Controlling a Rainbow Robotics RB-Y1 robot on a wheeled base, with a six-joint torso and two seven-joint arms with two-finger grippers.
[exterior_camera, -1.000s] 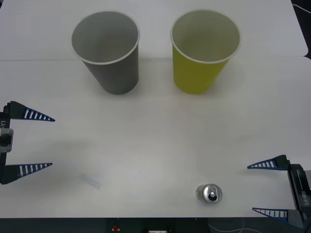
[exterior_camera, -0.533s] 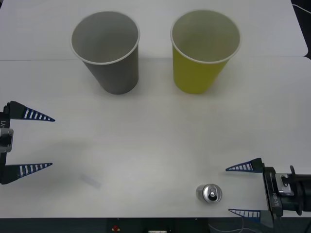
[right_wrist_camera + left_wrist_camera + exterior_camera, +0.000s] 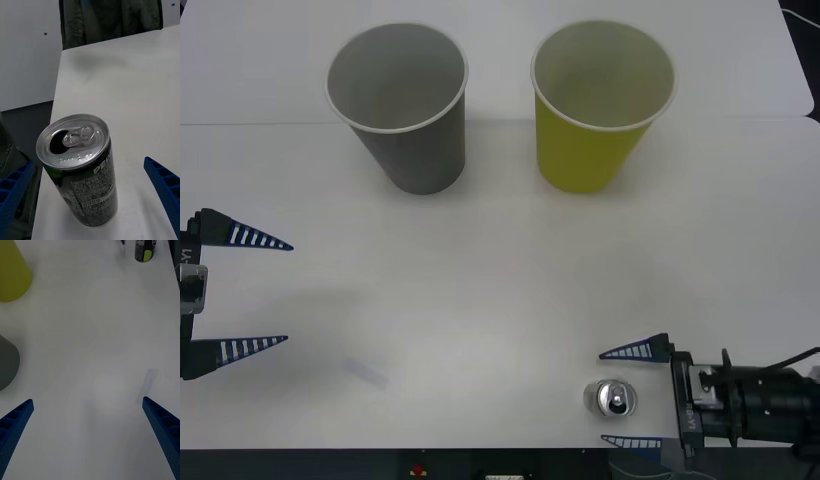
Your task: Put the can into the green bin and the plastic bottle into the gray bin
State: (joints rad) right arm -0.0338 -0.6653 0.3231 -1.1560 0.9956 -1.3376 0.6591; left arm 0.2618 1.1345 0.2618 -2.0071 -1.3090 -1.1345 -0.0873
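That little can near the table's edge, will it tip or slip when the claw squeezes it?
The can looks already opened, so it is probably light and easy to nudge over. Its smooth, round metal side may slip, though the right gripper has ribbed fingers that should help. Standing upright near the table edge, a push could send it off.

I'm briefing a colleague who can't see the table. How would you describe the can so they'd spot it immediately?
On the white table, skip the two big cups at the far side and look at the near edge, robot's right. There the can stands upright between the open right gripper's blue fingers: tiny, dark-bodied, with a silver pull-tab top.
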